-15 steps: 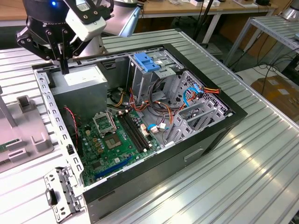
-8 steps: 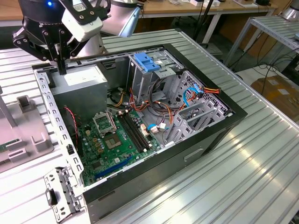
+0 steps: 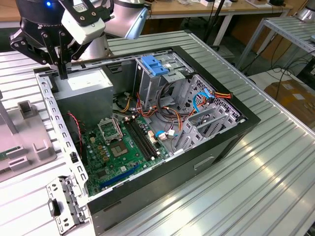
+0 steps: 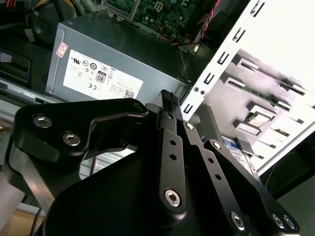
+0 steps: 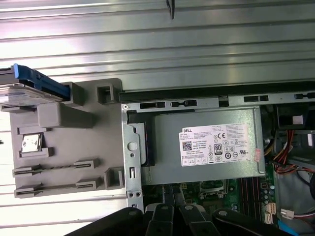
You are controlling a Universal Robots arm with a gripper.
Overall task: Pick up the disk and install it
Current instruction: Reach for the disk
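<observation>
Disk [image 5: 27, 91] partly cut off, tool [image 3: 63, 73] seemingly closed near power supply [image 3: 84, 91]

1. A robotics lab or workshop.
2. A ribbed aluminium workbench [image 3: 256, 177] carries an opened computer case [image 3: 236, 135].
3. In the exterior view, desks [image 3: 197, 11] with dangling cables [image 3: 214, 22] stand at 12 o'clock, a cardboard box [image 3: 295, 101] at 3 o'clock.
</observation>
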